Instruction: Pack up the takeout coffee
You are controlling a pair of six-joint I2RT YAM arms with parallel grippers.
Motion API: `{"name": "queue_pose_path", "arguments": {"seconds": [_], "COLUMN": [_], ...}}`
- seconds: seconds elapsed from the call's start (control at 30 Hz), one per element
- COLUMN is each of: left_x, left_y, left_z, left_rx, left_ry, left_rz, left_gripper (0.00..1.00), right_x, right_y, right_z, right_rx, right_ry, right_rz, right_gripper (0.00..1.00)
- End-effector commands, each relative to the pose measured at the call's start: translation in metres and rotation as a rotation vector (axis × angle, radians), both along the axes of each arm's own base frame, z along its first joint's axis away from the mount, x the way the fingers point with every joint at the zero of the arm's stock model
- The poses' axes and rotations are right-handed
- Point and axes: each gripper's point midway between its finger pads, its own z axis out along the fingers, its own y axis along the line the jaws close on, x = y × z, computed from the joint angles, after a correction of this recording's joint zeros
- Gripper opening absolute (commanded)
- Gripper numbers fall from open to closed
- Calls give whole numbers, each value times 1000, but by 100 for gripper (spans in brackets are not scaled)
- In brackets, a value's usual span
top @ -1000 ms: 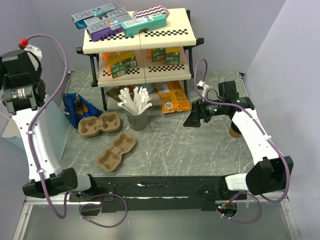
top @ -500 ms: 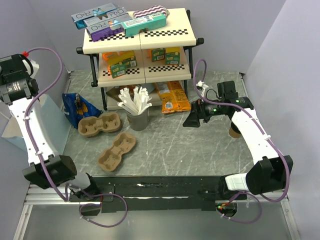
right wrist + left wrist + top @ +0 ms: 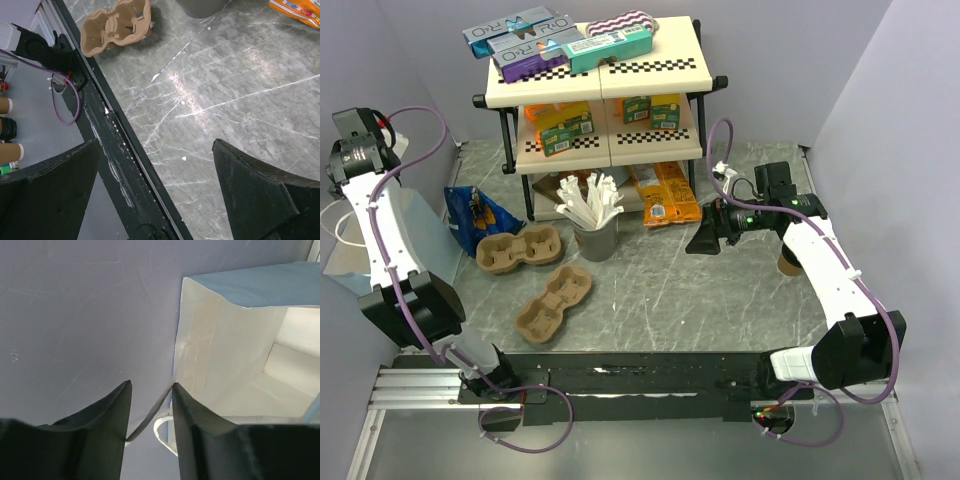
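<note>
Grey cup [image 3: 596,241] holds white sticks [image 3: 590,200]; left end effector [image 3: 151,386] narrow, right end effector [image 3: 155,145] wide

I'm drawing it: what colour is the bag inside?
White inside; the bag shows best in the left wrist view.

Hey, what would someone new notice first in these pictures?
The shelf rack at the back, loaded with colourful boxes, stands out, with a grey cup of white sticks just in front. At the far left, the left pincer hangs at the rim of an open paper bag, while the right pincer gapes wide over the marbled table.
</note>
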Motion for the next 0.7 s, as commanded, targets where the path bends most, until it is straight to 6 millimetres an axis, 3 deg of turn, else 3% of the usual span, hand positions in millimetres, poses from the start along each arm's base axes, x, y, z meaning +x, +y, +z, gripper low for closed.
{"name": "queue_pose_path", "arguments": {"seconds": [0.0,0.03,0.13,0.17,0.33,0.53,0.67], "left_x": [-4,-5,-11,-13,-26,-41,-44], "left_y": [1,-1,-6,-9,-24,-48,-68], "left_z": [29,31,44,47,76,127,141], "left_rx": [21,21,31,32,47,49,14], "left_ry": [-75,-75,-103,-111,-187,-345,-410], "left_rz": [20,16,-6,-13,-57,-121,-188], "left_gripper": [37,34,3,1,1,1,1], "right_x": [4,5,4,4,8,16,15], "right_y": [3,3,3,3,5,12,18], "right_z": [7,7,4,4,3,10,13], "right_rx": [11,9,7,7,7,16,20], "right_ry": [-57,-57,-48,-46,-33,-43,-43], "right_rz": [15,14,15,17,30,54,78], "right_gripper": [100,100,100,100,100,100,100]}}
